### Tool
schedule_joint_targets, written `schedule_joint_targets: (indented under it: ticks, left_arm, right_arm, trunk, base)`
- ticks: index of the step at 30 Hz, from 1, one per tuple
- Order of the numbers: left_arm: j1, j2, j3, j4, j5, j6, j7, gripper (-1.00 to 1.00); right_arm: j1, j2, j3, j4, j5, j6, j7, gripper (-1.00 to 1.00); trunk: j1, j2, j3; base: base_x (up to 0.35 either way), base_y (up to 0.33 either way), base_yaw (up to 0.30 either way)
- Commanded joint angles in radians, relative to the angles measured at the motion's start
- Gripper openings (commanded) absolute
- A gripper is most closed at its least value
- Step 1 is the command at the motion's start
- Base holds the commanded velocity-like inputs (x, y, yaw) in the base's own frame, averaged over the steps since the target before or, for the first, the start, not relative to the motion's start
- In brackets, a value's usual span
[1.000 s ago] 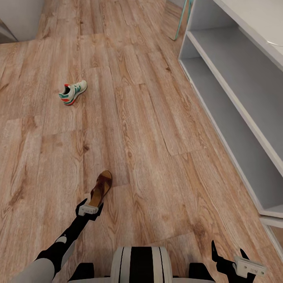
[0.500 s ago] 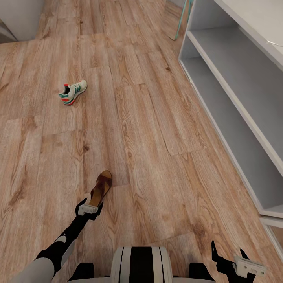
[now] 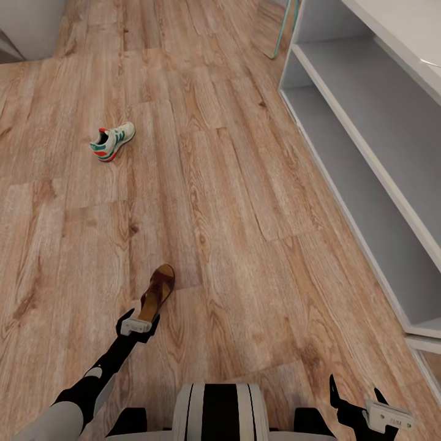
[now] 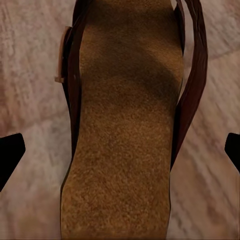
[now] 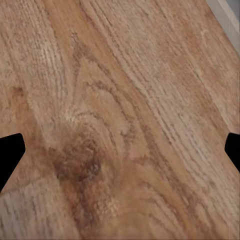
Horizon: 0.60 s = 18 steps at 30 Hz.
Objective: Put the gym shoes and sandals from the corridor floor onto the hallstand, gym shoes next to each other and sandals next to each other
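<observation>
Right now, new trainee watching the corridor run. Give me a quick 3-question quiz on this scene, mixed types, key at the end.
1. True or false: the sandal already sits on the hallstand.
2. Multiple choice: what lies between the open fingers of the left end effector in the left wrist view? A) a gym shoe B) the sandal's footbed C) bare floor
3. Fill in: the gym shoe lies on the ____ , on the robot's left, farther ahead than the sandal.

Key:
1. False. It lies on the corridor floor.
2. B
3. floor

The right end effector is open over bare planks.
</observation>
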Motion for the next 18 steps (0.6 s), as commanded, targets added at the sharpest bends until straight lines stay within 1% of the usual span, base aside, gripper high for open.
schedule_joint_targets:
  ticks: [1,18]
  left_arm:
    - [0.0,0.0,0.0,0.0,0.0,0.0,0.0,1.0]
    - [0.0,0.004,0.001,0.0,0.0,0.001,0.0,1.0]
  right_arm:
    - [0.0,0.0,0.0,0.0,0.0,0.0,0.0,1.0]
    - [0.0,0.0,0.0,0.001,0.0,0.0,-0.001,1.0]
  trunk:
    - [0.0,0.0,-0.001]
    - [0.0,0.0,-0.024]
  base:
    - [0.0,0.0,0.0]
    - [0.0,0.0,0.0]
